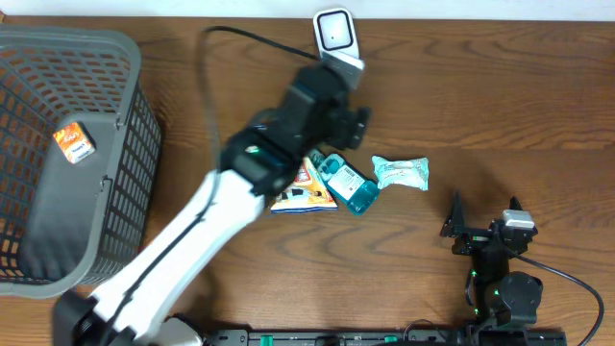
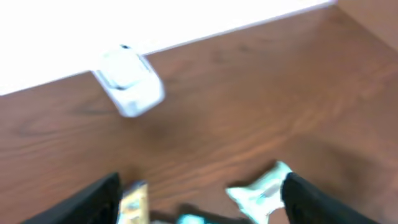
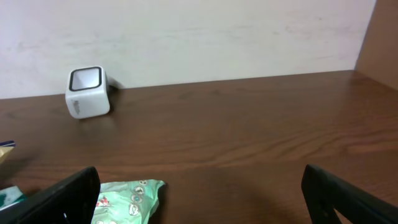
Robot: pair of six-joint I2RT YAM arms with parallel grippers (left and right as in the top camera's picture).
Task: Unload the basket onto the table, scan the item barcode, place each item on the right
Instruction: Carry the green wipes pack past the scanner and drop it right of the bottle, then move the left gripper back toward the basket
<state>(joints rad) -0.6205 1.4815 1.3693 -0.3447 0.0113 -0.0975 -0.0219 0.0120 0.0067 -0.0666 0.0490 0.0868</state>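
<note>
Wooden desk [image 1: 500, 96] is carrying three items close under the left gripper [image 1: 352, 125], whose fingers [image 2: 93, 199] are standing wide apart and grasping nothing: an orange snack packet [image 1: 306, 197], a teal bottle [image 1: 351, 187] and, to its right, a green-white packet [image 1: 401, 173]. The white scanner [image 1: 335, 32] is sitting just ahead of this gripper, and a grey basket [image 1: 135, 163] holding a small orange box [image 1: 74, 142] is standing well to its left. The right gripper [image 3: 202, 193] is hanging released, with the green-white packet near its left finger.
</note>
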